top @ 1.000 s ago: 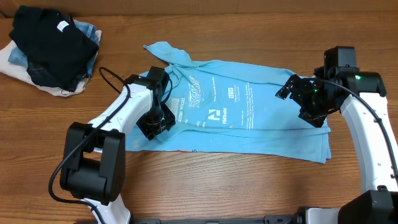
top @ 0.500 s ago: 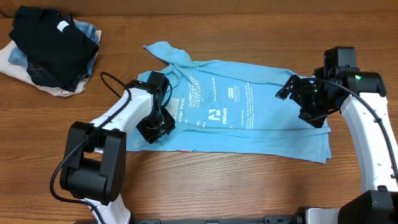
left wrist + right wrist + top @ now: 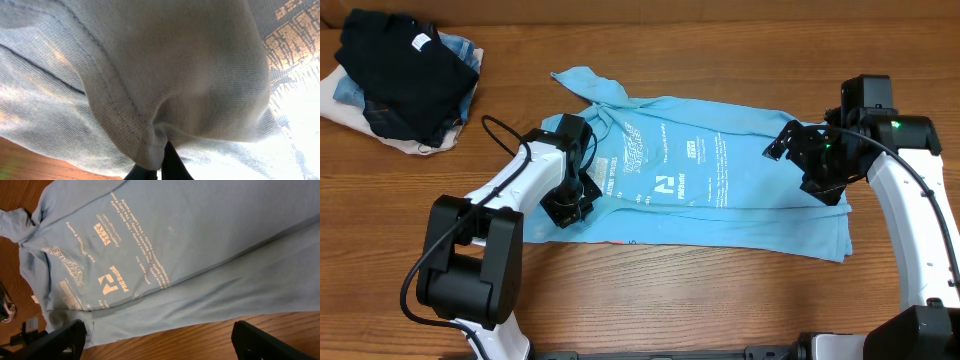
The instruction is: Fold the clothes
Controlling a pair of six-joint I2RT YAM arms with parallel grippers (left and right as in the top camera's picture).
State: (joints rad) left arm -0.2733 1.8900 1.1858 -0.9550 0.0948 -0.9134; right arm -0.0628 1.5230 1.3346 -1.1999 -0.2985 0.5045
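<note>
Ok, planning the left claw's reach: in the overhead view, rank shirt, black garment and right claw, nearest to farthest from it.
1. Shirt: held by the left claw at its left edge.
2. Black garment: far left.
3. Right claw: over the shirt's right end.

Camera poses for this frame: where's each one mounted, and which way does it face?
Overhead: fixed above the table, looking down on the blue shirt and a clothes pile; both arms show, with the left gripper and right gripper.
Left wrist: close against bunched shirt fabric; only its dark fingertips show, pinched on a fold.
Right wrist: above the shirt's hem end, facing toward the collar; its fingers show wide apart.
Shared: overhead and right wrist both show the white print.
</note>
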